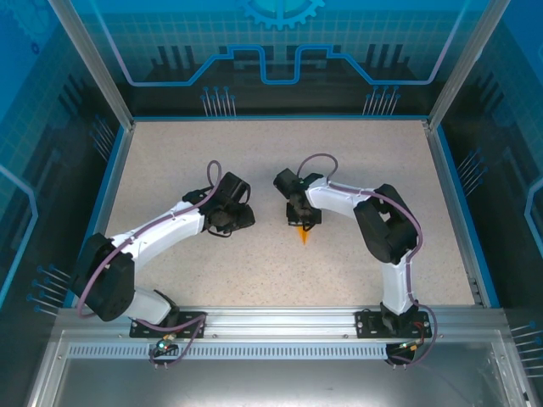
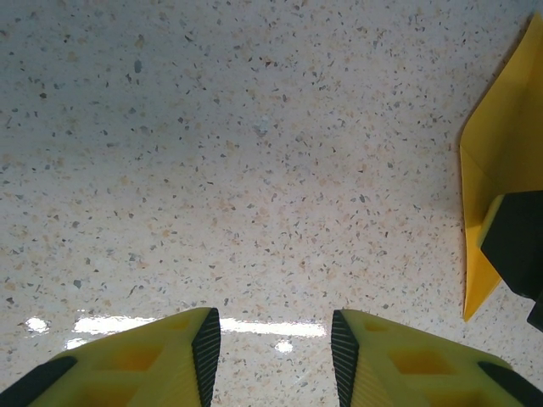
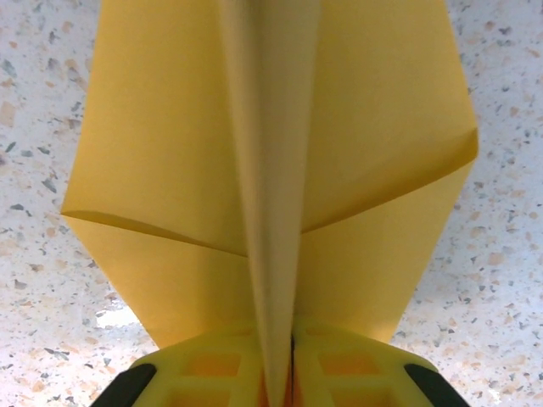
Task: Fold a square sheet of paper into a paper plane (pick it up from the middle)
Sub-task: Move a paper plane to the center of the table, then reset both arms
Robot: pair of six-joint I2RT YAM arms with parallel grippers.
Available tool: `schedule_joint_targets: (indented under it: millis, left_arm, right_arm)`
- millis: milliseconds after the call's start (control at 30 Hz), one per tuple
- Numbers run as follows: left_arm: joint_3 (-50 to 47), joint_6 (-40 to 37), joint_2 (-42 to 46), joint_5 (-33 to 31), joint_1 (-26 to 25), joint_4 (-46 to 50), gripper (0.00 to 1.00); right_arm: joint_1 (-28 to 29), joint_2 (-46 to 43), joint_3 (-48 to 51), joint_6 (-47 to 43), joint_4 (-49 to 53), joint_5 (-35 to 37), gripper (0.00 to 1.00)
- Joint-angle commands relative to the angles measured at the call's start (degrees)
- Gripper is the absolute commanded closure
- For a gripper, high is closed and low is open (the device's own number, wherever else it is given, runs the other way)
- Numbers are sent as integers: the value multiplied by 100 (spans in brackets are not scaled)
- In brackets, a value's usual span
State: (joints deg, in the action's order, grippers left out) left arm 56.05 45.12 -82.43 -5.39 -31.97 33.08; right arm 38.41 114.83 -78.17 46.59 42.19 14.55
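Note:
The square sheet of paper is folded into an orange-yellow paper plane (image 3: pixel 170 170) with a raised centre keel and two spread wings. My right gripper (image 3: pixel 287 360) is shut on the keel, the wings fanning out ahead of its yellow fingers. From above, the plane's pointed tip (image 1: pixel 303 235) pokes out below the right gripper (image 1: pixel 303 222) near the table's middle. My left gripper (image 1: pixel 240 219) hovers just to the left of it, open, with bare table between its fingers (image 2: pixel 204 348). The left wrist view catches one wing of the plane (image 2: pixel 501 144) at its right edge.
The speckled tabletop (image 1: pixel 254 161) is bounded by a blue rim and transparent walls (image 1: pixel 110 85) on three sides. Both arm bases sit on the metal rail (image 1: pixel 271 322) at the near edge. A dark part of the right gripper (image 2: pixel 519 246) intrudes at the left wrist view's right edge.

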Motion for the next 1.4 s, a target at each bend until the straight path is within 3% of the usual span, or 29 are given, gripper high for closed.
schedule_joint_targets:
  millis: [0,467,733,833,933,1000,1167,1367]
  left_arm:
    - [-95,58,134,-138,55,22,57]
    - [-11,-47,217,-282,59,127,57]
    - [-89,-155,434,-539,59,142,55]
    - [-170,-232,589,-745,82,100,48]
    - [-341,-283,819,-940,152,-31,42]
    - [-480,-320,1036,-1053,175,-153,35]
    - [-721,-418,1548,-1740,293,-245,2]
    - [-1065,-857,2011,-2417,1069,-557,2]
  right_arm:
    - [-18,239,-26,33,32,-132,85]
    - [-25,-1754,31,-472,292,34,53]
    - [-19,-3536,1068,-531,7,1417,45]
    - [-72,-4378,1663,-656,-278,2105,33]
    - [-329,-4963,2115,-669,-300,2804,8]
    - [-640,-5109,2427,-793,-429,3094,1]
    - [-1988,-4682,3023,-1964,-1359,2379,1]
    - [-2697,-3824,3273,-2926,-2681,1464,1]
